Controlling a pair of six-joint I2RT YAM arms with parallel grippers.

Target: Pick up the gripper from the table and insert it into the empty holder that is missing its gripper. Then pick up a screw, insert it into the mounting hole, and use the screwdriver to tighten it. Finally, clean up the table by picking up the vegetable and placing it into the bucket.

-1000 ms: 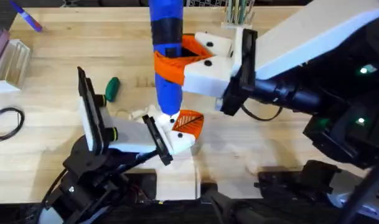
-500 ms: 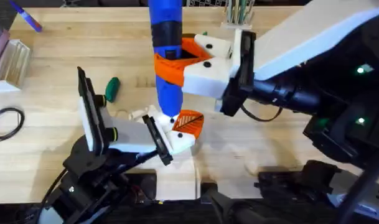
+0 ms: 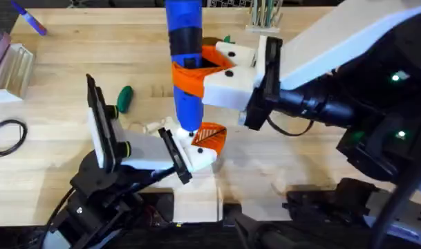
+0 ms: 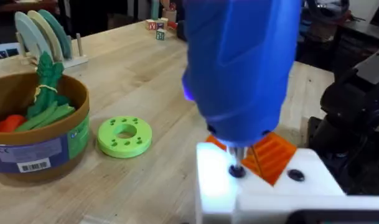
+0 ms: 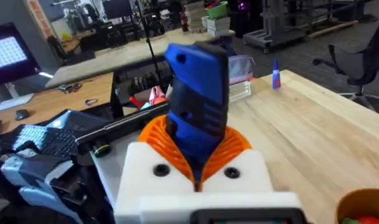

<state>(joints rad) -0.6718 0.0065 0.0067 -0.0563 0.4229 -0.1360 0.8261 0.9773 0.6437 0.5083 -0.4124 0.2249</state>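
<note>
Desk [image 3: 314, 166]: open wood right of centre. Centre blocked by upright screwdriver [image 3: 184, 62], gripped by right tool [image 3: 209, 66], tip beside left tool [image 3: 196, 149]. Vegetable [image 3: 124, 97] lies left; bucket [image 4: 37, 146] and green disc [image 4: 124, 135] stand close together.

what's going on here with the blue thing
The right claw holds the blue screwdriver upright, its tip down at a screw on the white holder, which carries an orange gripper and sits at the left claw. The green vegetable lies on the table, not yet in the bucket.
</note>
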